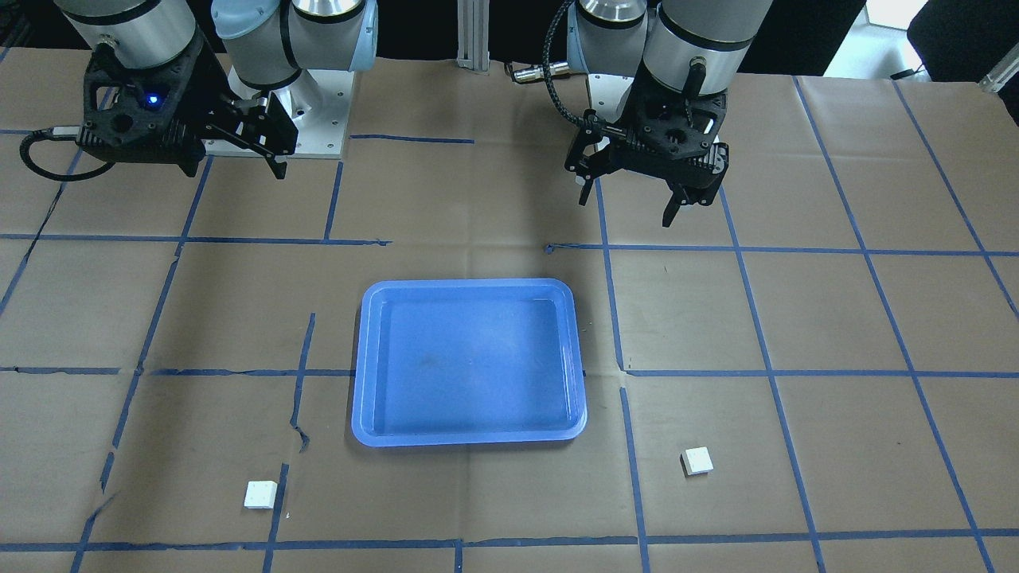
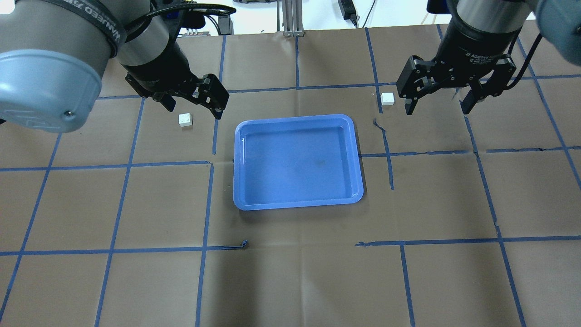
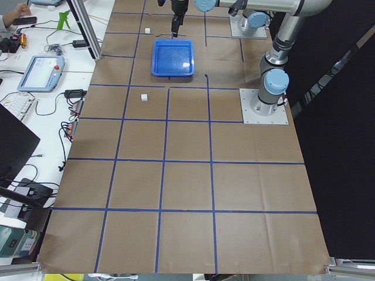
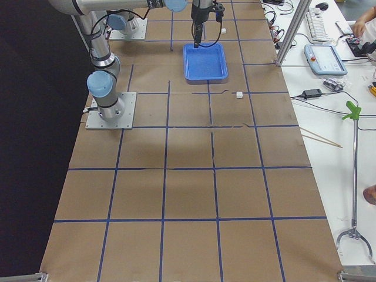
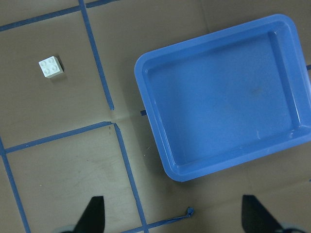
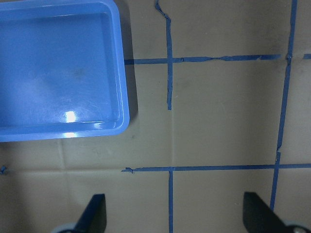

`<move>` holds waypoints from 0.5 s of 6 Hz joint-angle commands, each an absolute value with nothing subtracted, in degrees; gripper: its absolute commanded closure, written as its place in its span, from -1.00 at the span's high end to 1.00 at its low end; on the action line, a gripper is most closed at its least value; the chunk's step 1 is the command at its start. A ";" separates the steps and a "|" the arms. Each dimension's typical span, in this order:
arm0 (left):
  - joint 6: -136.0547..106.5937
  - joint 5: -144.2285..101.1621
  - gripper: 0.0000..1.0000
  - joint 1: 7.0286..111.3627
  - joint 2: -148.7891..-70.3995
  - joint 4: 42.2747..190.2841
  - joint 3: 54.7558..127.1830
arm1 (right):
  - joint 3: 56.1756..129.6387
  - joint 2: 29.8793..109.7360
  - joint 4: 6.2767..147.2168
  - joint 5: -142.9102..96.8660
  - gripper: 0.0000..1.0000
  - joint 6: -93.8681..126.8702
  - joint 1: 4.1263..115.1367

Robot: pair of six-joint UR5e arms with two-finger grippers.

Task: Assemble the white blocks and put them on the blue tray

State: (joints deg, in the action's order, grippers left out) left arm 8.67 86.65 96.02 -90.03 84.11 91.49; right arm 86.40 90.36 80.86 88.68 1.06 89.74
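The blue tray (image 2: 297,161) lies empty at the table's middle. One white block (image 2: 185,119) sits on the paper to the tray's left, the other white block (image 2: 387,98) to its right; they are apart. My left gripper (image 2: 194,109) hangs open and empty, high above the table, near the left block. That block shows in the left wrist view (image 5: 51,67) beside the tray (image 5: 223,97). My right gripper (image 2: 438,109) hangs open and empty, high, right of the other block. The right wrist view shows only the tray's corner (image 6: 124,97); no block is in it.
Brown paper with a blue tape grid (image 2: 209,204) covers the table. The arm bases (image 1: 294,119) stand at the robot's edge. Side benches hold a teach pendant (image 3: 40,71), cables and tools, off the table.
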 commanded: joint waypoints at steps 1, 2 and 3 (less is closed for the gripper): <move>8.88 86.92 0.99 93.45 -90.52 84.29 91.93 | 86.31 90.35 80.86 88.68 1.00 1.05 89.74; 9.14 86.84 0.99 89.69 -92.53 84.37 92.19 | 86.31 90.35 80.86 88.68 1.00 1.05 89.74; 9.31 86.92 0.99 87.21 -96.12 83.33 92.11 | 86.31 90.35 80.95 88.68 1.00 1.05 89.74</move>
